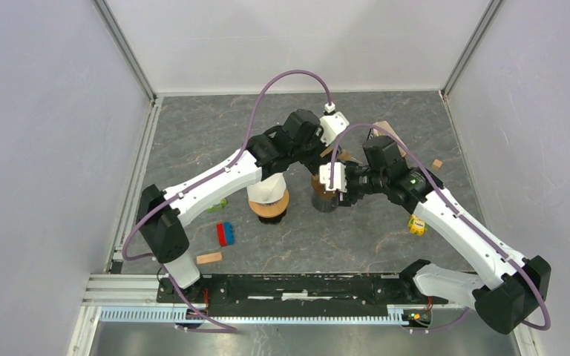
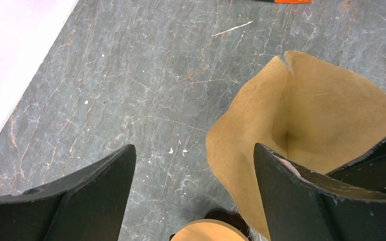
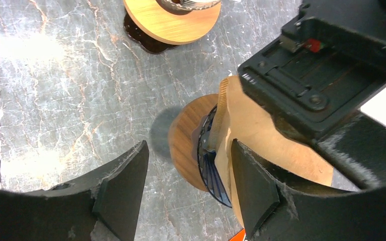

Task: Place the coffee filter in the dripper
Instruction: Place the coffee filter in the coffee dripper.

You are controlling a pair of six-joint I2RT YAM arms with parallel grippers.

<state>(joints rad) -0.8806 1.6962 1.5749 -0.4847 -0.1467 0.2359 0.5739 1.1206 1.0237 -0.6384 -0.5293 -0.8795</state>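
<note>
While both arms crowd low over grey marbled table (image 1: 193,148), lift fingers straight up, no sideways drag on paper; left gripper (image 2: 193,150) jaws wide, nothing between; right gripper (image 3: 188,145) jaws apart, clamping nothing; white cone dripper on wooden collar (image 1: 267,191) nearby, contents hidden; dark ribbed dripper with round wooden collar (image 3: 208,160) holds brown paper cone filter (image 2: 306,110), mouth open, probably not fully seated.

We see the coffee filter (image 2: 306,120) as plain tan. Dripper (image 3: 211,173) is dark blue, ribbed, with a light wood collar (image 3: 181,143). Table (image 2: 130,90) is grey marble pattern with rust and white veins. Left of the dripper there's a red-and-blue block (image 1: 225,233), right of it a yellow block (image 1: 416,225).
</note>
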